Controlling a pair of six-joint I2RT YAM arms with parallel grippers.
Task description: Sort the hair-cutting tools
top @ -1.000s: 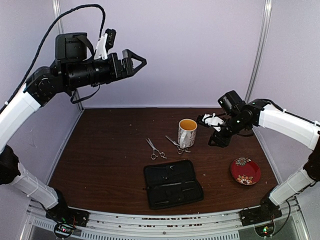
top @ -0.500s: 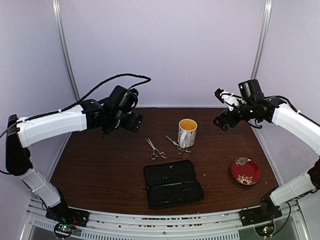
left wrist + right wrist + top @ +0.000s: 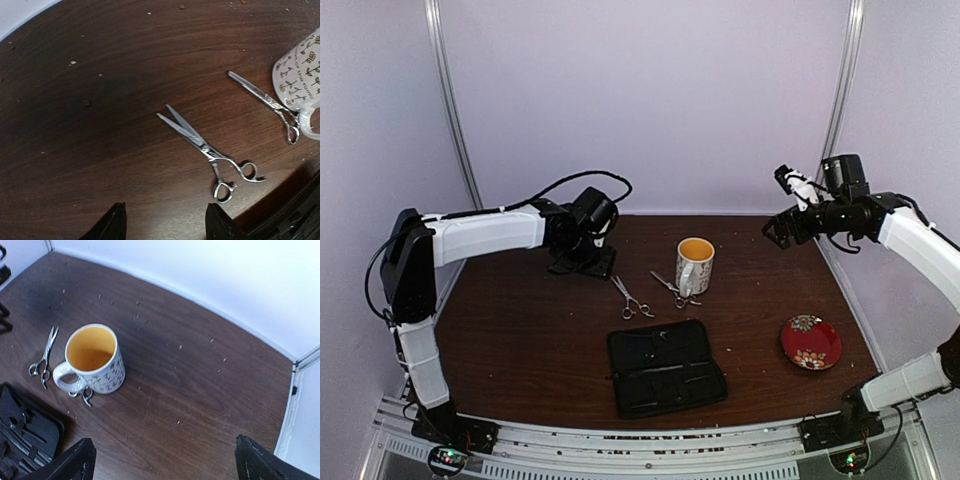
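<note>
Two silver scissors lie on the brown table: one (image 3: 632, 298) (image 3: 205, 147) in the middle, the other (image 3: 675, 290) (image 3: 265, 100) with its handles against the white mug (image 3: 694, 264). My left gripper (image 3: 590, 265) (image 3: 166, 225) hovers low over the table just behind and left of the first scissors, jaws apart with bare wood between them. My right gripper (image 3: 775, 233) (image 3: 167, 462) hangs open in the air at the back right, well away from the mug (image 3: 92, 360) and scissors (image 3: 45, 352).
An open black case (image 3: 666, 380) (image 3: 25, 440) lies near the front middle with thin dark things in it. A red floral plate (image 3: 810, 342) sits front right. Purple walls close in the back and sides.
My left arm has swung down from high up to the table behind the scissors, its jaws narrowing. My right arm has lifted and drawn back to the right, and its jaws have opened wide.
</note>
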